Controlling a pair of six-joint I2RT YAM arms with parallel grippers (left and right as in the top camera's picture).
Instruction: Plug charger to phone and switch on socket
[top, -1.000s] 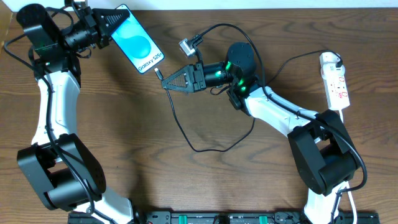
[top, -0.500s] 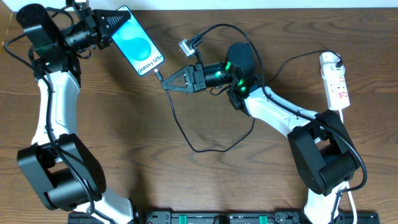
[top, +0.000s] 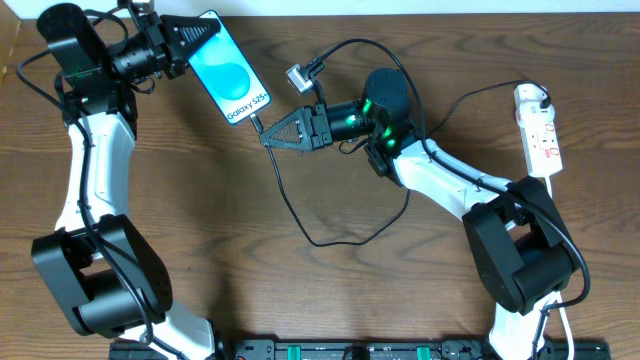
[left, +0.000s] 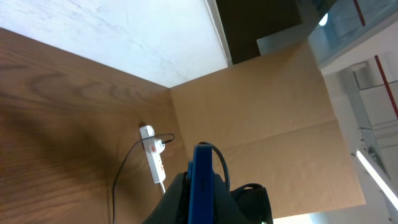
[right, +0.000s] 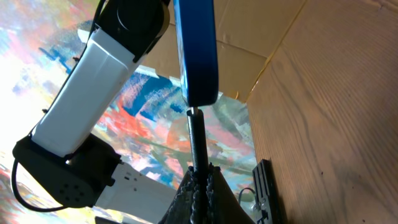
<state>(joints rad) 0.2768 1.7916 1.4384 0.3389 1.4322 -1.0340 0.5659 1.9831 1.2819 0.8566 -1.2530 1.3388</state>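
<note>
My left gripper (top: 196, 34) is shut on the top end of the phone (top: 231, 68), which shows its teal screen and "Galaxy S25+" text and is held above the table's back left. In the left wrist view the phone (left: 203, 180) shows edge-on between the fingers (left: 202, 186). My right gripper (top: 270, 137) is shut on the charger's plug end (top: 262, 129), whose tip meets the phone's bottom edge. In the right wrist view the plug (right: 196, 140) rises from the jaws (right: 198, 177) into the phone's lower edge (right: 198, 56). The black cable (top: 300, 215) loops over the table. The white socket (top: 538, 130) lies at the far right.
A small wrist camera with a thicker black cable is mounted on my right gripper. The socket also shows far off in the left wrist view (left: 155, 158). A black rail (top: 350, 350) runs along the table's front edge.
My left gripper has carried the phone a little to the right, so its bottom edge has closed onto the plug tip. The right gripper has barely moved.
</note>
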